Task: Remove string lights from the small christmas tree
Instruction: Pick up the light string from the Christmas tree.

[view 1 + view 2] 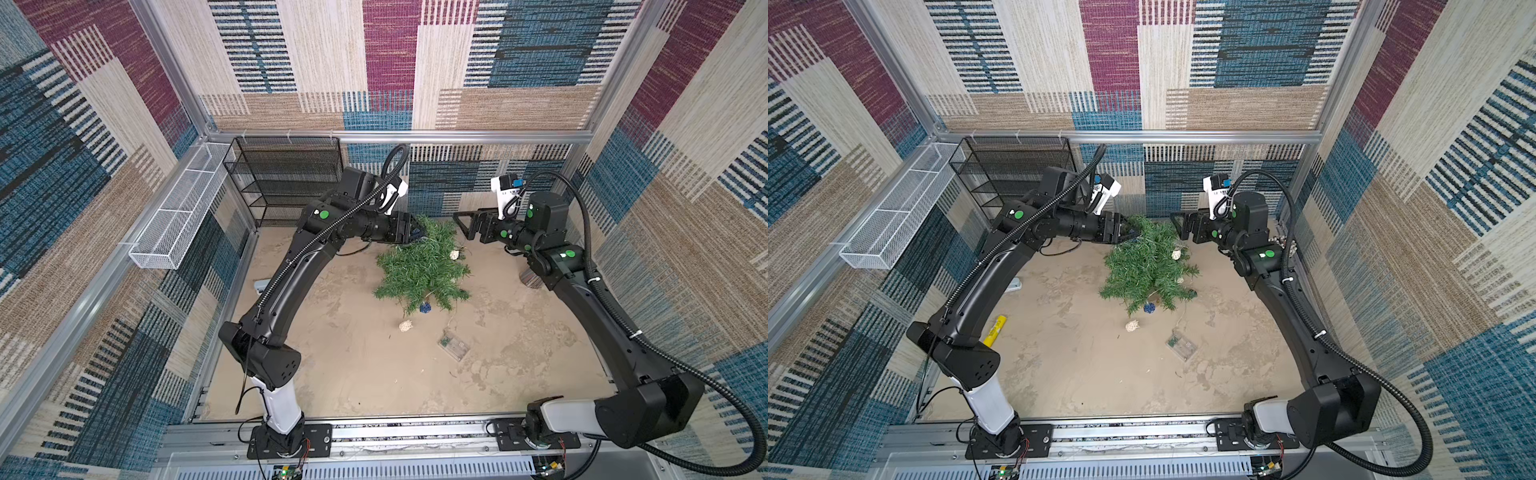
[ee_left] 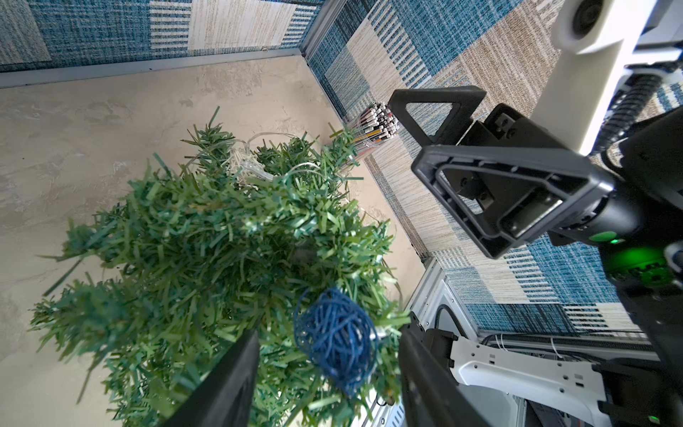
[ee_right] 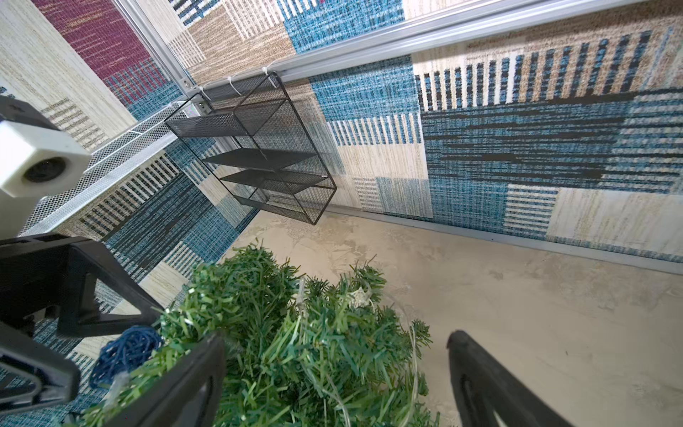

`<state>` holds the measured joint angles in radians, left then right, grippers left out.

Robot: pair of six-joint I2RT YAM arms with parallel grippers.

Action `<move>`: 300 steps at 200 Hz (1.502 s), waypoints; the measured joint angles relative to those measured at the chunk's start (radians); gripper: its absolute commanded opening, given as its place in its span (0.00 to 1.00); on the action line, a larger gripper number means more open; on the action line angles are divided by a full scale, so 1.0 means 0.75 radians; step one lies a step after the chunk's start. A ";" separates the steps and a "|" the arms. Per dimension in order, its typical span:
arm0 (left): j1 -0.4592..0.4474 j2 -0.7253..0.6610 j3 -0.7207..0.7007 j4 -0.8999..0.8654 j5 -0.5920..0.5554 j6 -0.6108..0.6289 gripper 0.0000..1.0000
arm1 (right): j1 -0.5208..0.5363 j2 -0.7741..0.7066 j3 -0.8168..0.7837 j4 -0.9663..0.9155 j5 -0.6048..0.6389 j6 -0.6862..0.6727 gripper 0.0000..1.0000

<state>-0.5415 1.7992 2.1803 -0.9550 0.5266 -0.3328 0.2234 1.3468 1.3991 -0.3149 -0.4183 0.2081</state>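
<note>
String lights drape the tree; our left claw, spread, straddles a blue ball; right claw waits spread; next we should pinch and lift.

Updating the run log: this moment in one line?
left end effector: open astride blue ball, tree top | right end effector: open, empty | battery box: on table

No writing can be read anywhere. The white camera mount just above the right gripper carries a small label with dark print, too small to make out. The round green stickers on the arm behind that gripper are plain dots.
</note>
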 measured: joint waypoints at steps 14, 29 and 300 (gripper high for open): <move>0.000 -0.006 0.000 0.000 0.000 0.004 0.55 | 0.000 0.000 0.000 0.001 0.000 0.001 0.95; 0.000 -0.012 -0.004 0.000 -0.001 0.005 0.52 | 0.003 0.002 0.000 0.005 -0.001 0.010 0.95; -0.034 0.045 0.020 -0.033 -0.031 0.053 0.46 | 0.123 0.072 0.082 0.000 0.014 0.026 0.95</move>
<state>-0.5671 1.8328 2.1956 -0.9798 0.5034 -0.2928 0.3157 1.4006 1.4609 -0.3149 -0.4080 0.2276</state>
